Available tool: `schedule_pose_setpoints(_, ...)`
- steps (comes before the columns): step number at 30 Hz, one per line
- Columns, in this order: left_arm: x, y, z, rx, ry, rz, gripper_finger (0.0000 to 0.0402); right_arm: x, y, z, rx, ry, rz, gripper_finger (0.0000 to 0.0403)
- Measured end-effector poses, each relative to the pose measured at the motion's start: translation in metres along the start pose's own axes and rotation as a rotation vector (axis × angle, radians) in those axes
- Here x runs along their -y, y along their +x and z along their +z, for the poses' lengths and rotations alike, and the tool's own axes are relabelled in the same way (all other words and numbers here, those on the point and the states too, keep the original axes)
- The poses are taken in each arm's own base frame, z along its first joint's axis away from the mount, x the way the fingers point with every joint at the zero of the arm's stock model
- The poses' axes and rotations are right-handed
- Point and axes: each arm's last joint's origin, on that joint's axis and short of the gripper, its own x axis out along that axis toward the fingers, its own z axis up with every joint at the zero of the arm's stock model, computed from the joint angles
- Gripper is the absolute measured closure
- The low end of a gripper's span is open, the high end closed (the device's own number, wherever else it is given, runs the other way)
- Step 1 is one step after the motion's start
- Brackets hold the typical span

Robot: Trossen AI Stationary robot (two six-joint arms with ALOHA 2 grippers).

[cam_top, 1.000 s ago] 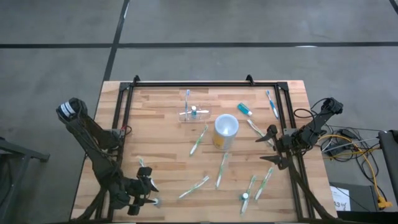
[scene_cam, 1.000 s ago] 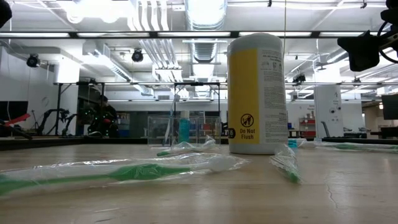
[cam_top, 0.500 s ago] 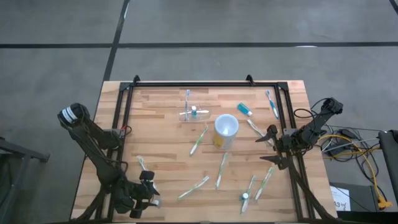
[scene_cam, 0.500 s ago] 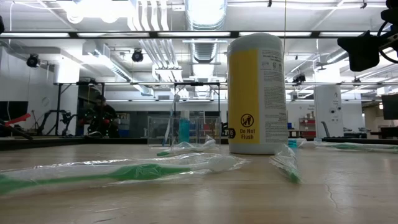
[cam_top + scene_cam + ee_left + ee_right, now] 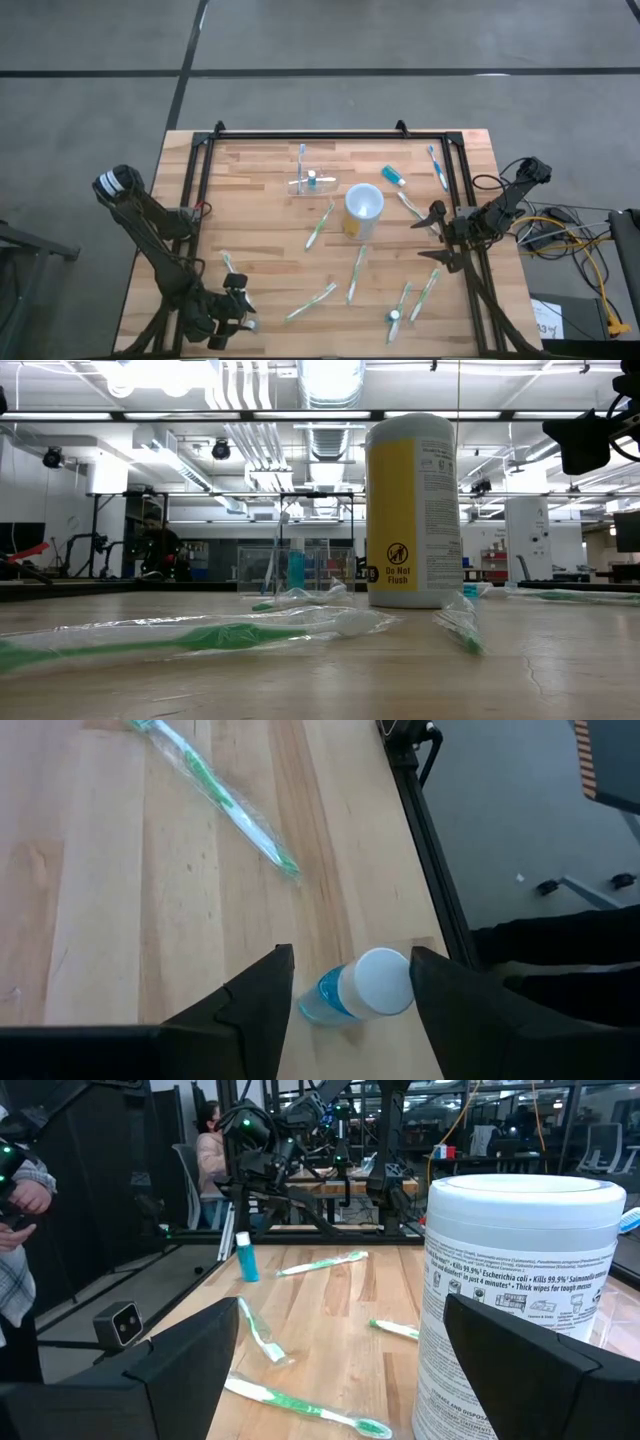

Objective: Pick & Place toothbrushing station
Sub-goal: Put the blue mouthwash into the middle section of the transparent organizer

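The clear holder stands on the counter just behind and to the left of the yellow tub, near the counter's back edge, with a blue-handled toothbrush and a small blue item standing in it. Judged from its thin see-through plastic, it is likely light, stiff and smooth, so it may slip or tip if squeezed hard. The best hold is probably across 2 opposite walls near the rim, clear of its contents.

The right gripper hovers to the right of the tub, near the counter's right rail, jaws wide open and holding nothing; the holder is well apart from it, beyond the tub. The left gripper sits at the counter's front left corner, far from the tub, jaws open and empty, with a small blue bottle standing just ahead of them.
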Motion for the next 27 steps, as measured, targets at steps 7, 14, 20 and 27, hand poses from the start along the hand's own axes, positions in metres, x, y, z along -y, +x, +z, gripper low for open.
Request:
schedule_pose_setpoints(7,-0.0013,-0.008,0.0035,0.016,-0.008,-0.013,0.0195,0.0,0.0,0.0001,0.0,0.0,0.0,0.0056)
schedule_pose_setpoints(14,-0.0008,-0.0104,0.0047,0.021,-0.035,-0.026,0.0195,0.0,0.0,-0.0001,0.0,0.0,0.0,0.0055)
schedule_pose_setpoints(20,0.0018,-0.0102,0.0055,0.018,-0.043,-0.062,0.0195,0.0,0.0,0.0,0.0,0.0,0.0,0.0056)
schedule_pose_setpoints(27,0.0031,-0.0098,0.0043,-0.001,-0.024,-0.098,0.0195,0.0,0.0,0.0,0.0,0.0,0.0,0.0055)
